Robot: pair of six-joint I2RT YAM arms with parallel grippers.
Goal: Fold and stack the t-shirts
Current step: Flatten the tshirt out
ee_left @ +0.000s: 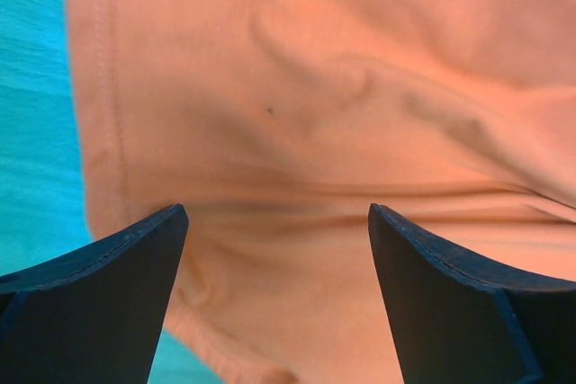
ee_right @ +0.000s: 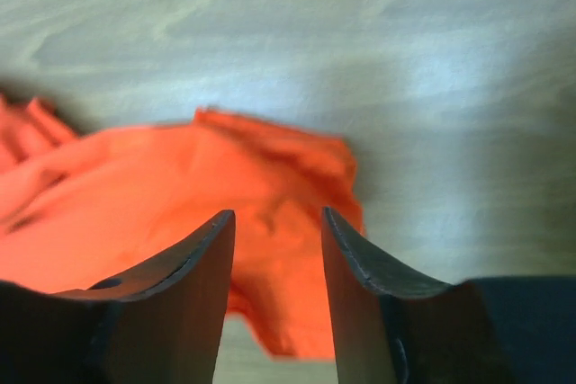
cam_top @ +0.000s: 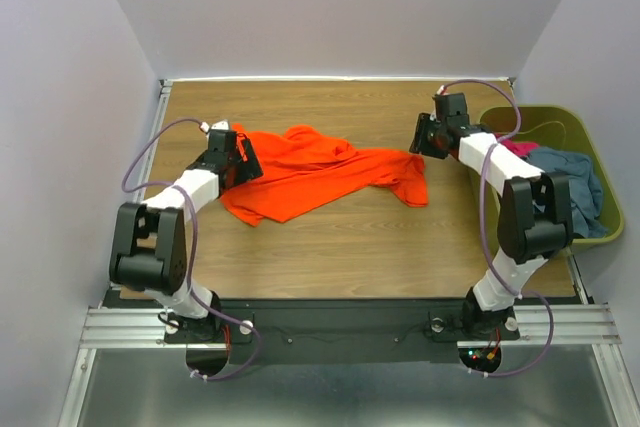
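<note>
The olive-green tub point(cam_top: 590, 162) sits at the right edge of the table point(cam_top: 330, 257), just beyond my right arm. Inside it a slate blue-grey shirt point(cam_top: 572, 187) is heaped and takes up most of the room, and a bit of magenta-pink shirt point(cam_top: 517, 148) shows at its far-left rim, tucked beside the grey one. I can read no writing or brand anywhere, and no label shows on the cloth from these angles.

The orange t-shirt point(cam_top: 310, 175) lies crumpled across the middle of the table, stretched between my two hands. My left gripper point(ee_left: 277, 249) is over its left end with the jaws spread wide apart; orange fabric fills the view beneath them, with a stitched hem running along the left side, and nothing is pinched between them. My right gripper point(ee_right: 277, 267) is at the shirt's right end, jaws about half apart over a bunched corner; the view is blurred, but the cloth seems to lie below the tips and not in them.
</note>
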